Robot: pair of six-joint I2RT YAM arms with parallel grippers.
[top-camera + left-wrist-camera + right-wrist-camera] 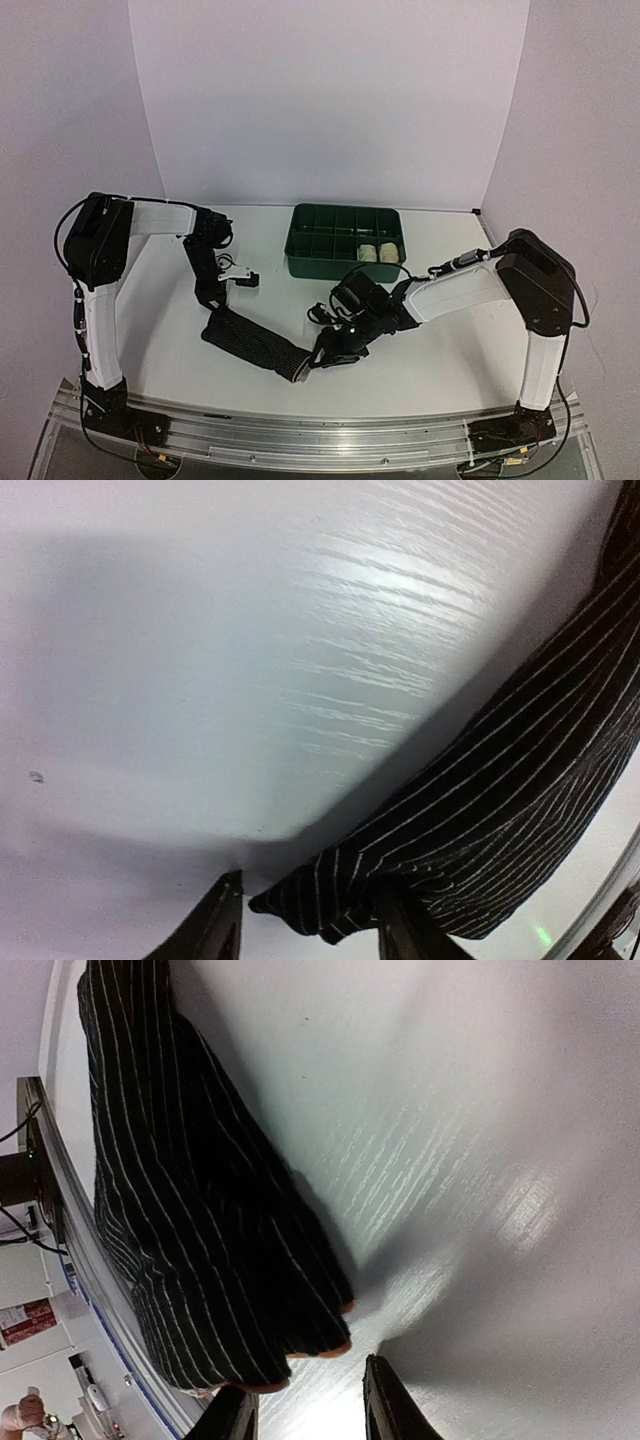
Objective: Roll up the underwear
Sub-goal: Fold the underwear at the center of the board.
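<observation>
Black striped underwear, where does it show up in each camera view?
Top external: the black striped underwear lies near the front edge, left of centre.
Left wrist: underwear at lower right.
Right wrist: underwear down the left side.
Shared landmark: the white table beneath it.

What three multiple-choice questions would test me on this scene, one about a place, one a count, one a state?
1. The black striped garment lies: A on the table in front of the green tray; B inside the tray; C over an arm.
2. Pale rolls in the tray: A none; B two; C five.
3. The right gripper is: A out of sight; B shut on the tray; C open.
A, it stretches across the tabletop; B, two sit side by side in neighbouring compartments; C, its fingers stand apart.
</observation>
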